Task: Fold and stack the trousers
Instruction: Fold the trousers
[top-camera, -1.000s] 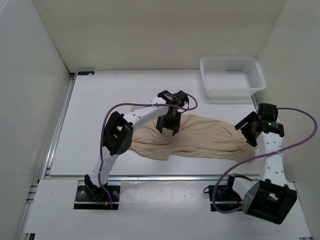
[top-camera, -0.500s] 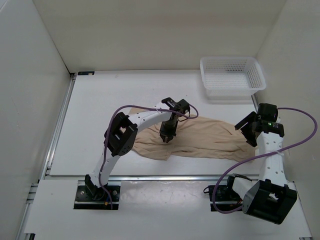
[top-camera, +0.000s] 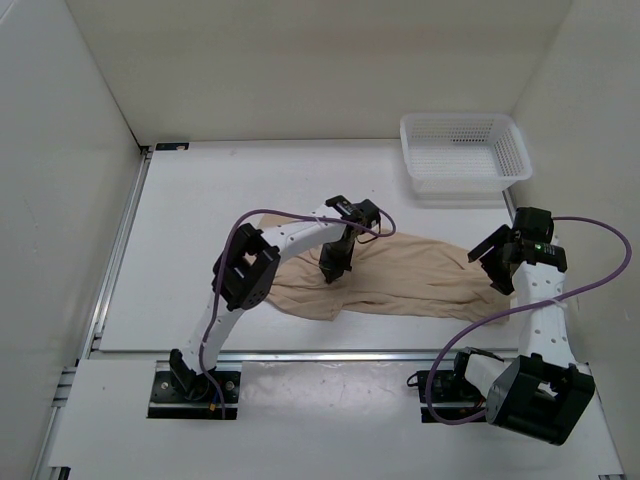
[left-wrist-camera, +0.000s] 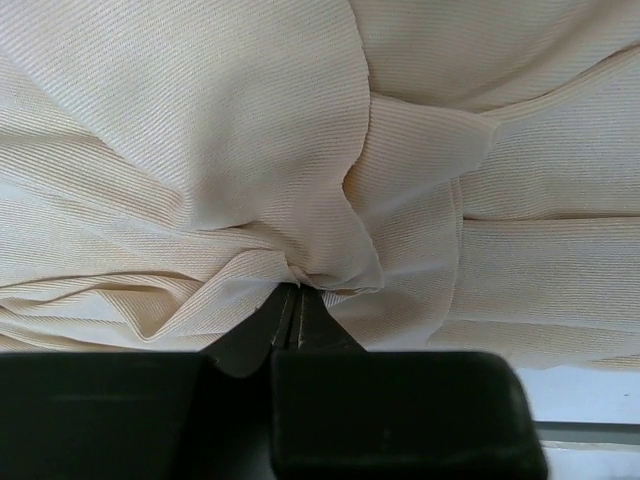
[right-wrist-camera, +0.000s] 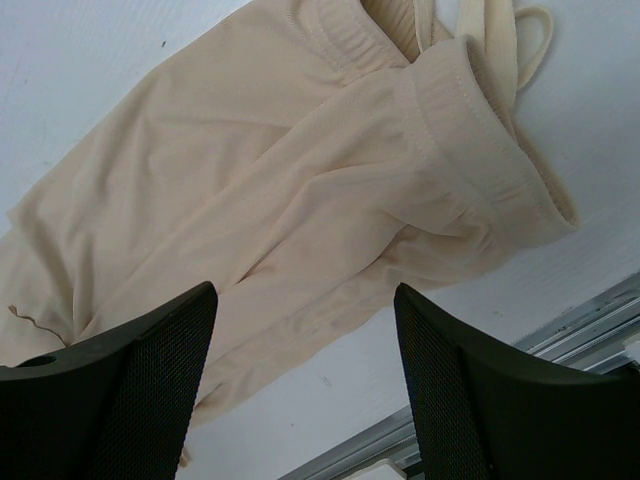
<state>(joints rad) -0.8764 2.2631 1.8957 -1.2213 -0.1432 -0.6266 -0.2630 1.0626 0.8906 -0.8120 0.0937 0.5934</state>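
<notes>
One trousers (top-camera: 410, 275): beige, crumpled, lay across centre of worktop (top-camera: 190, 240), long axis 9-to-3 o'clock, elastic waistband end at 3 o'clock. Two arms, two pincers. Left pincer (top-camera: 334, 270): clenched on bunched fold of trousers toward cloth's 9 o'clock part, creases radiating from tips. Right pincer (top-camera: 493, 262): released, both fingers (right-wrist-camera: 120, 390) wide apart over waistband end, gripped nothing. One white mesh basket (top-camera: 465, 150) sat at worktop's 1 o'clock corner, apart from trousers.
</notes>
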